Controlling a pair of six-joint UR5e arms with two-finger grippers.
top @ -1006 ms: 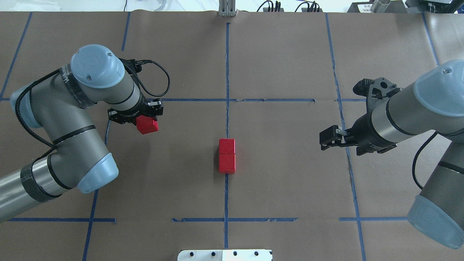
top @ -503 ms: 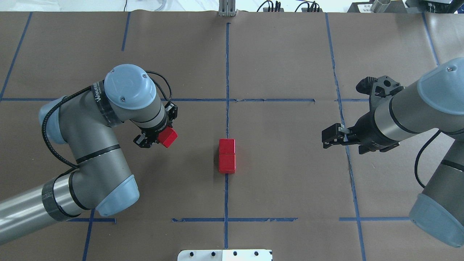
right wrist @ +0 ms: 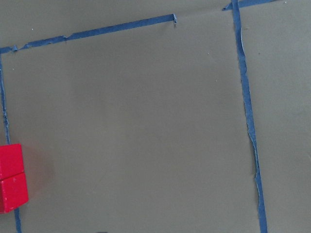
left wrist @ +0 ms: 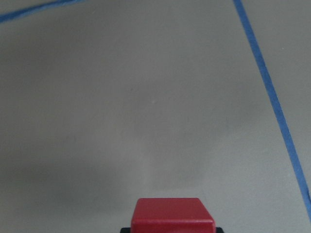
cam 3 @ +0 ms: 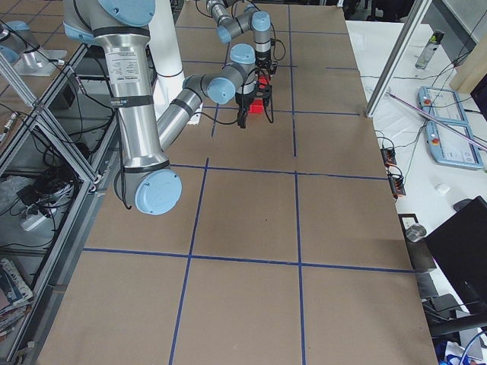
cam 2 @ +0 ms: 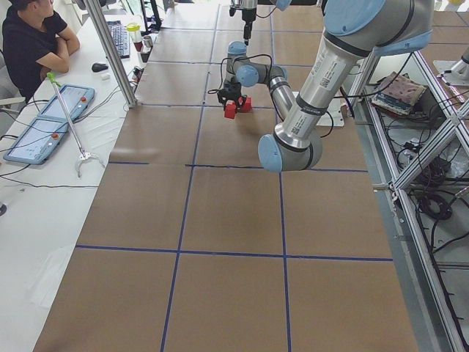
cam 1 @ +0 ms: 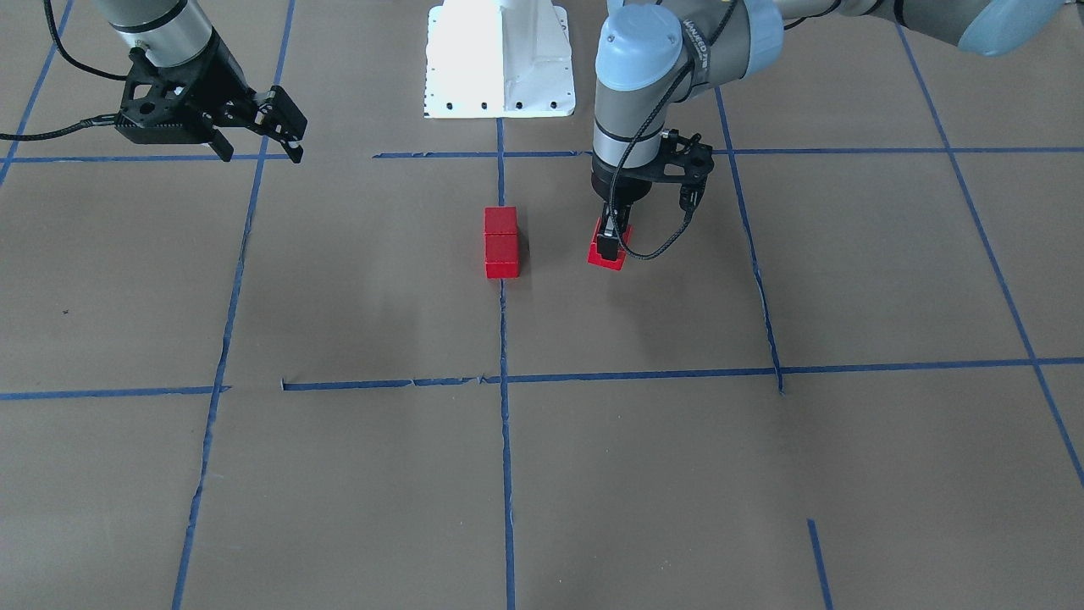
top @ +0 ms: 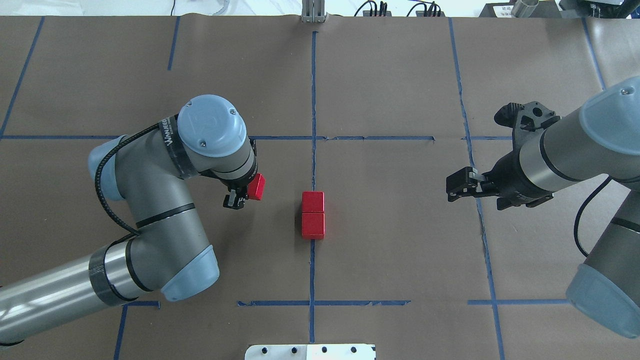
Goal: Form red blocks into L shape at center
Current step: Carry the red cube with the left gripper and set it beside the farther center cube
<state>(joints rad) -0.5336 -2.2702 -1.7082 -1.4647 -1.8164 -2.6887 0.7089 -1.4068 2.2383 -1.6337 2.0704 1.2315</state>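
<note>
Roughly two thirds done, by my reading. Front-facing view: two red blocks (cam 1: 501,246) sit touching end to end on the blue tape line (cam 1: 503,339) in the center square (cam 1: 660,313), making the long leg. At their three o'clock, near but clear of them, the left gripper (cam 1: 609,247) points straight down, clamped on the third red block (cam 1: 611,262). The right gripper (cam 1: 286,127) hangs at ten o'clock over the square's edge, jaws apart and empty. Overhead view: sides flip, so the held block lies between nine and ten o'clock of the pair, about level with the farther cube, bare paper between them; the right gripper waits well off at three o'clock. Side views: the red cluster is small and far, adding nothing. Left wrist view: the held block sits at six o'clock, plain paper ahead. Right wrist view: the pair shows at eight o'clock. What remains, I judge, is to set the third block flush against an end cube's side, then release.
</note>
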